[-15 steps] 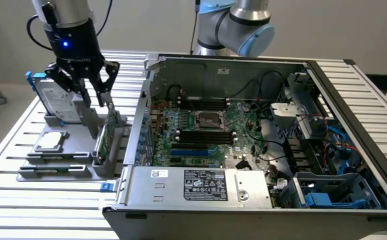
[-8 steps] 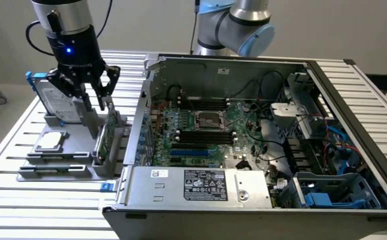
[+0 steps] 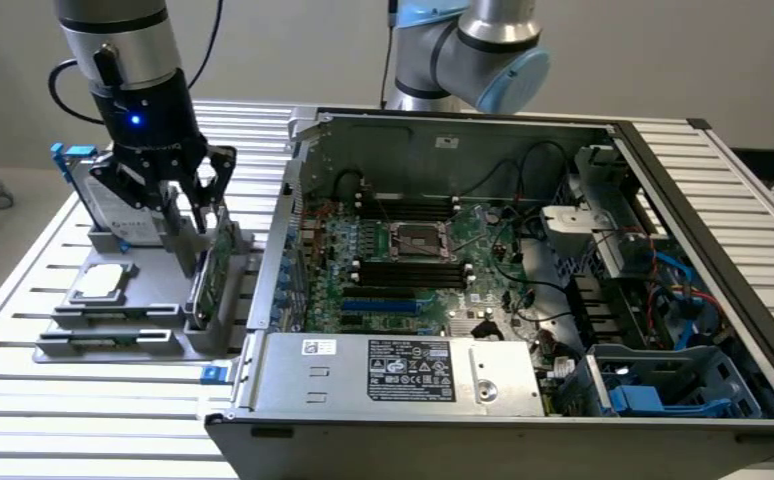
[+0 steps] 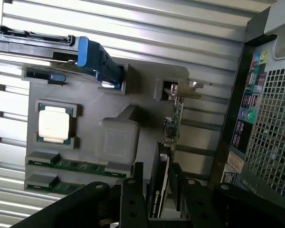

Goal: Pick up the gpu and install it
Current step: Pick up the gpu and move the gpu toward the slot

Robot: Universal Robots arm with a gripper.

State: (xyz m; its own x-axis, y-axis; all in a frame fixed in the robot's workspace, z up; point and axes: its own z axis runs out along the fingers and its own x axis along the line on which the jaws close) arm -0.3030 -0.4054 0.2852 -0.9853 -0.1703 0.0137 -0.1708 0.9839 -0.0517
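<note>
The gpu (image 3: 216, 268) stands on edge in a slot of the grey parts holder (image 3: 120, 340), at the exterior view's left beside the open computer case. In the wrist view its green board (image 4: 170, 127) and black cooler cover (image 4: 153, 192) run down between my two fingers. My gripper (image 3: 187, 225) is lowered over the card's top edge, open, with one finger (image 4: 133, 190) on each side of it. The card still sits in its slot.
The holder also carries a square silver chip (image 4: 53, 123), two memory sticks (image 4: 71, 166) and a hard drive with blue rails (image 3: 94, 190). The open case (image 3: 494, 260) with its motherboard lies at the exterior view's right, its metal wall close to the holder.
</note>
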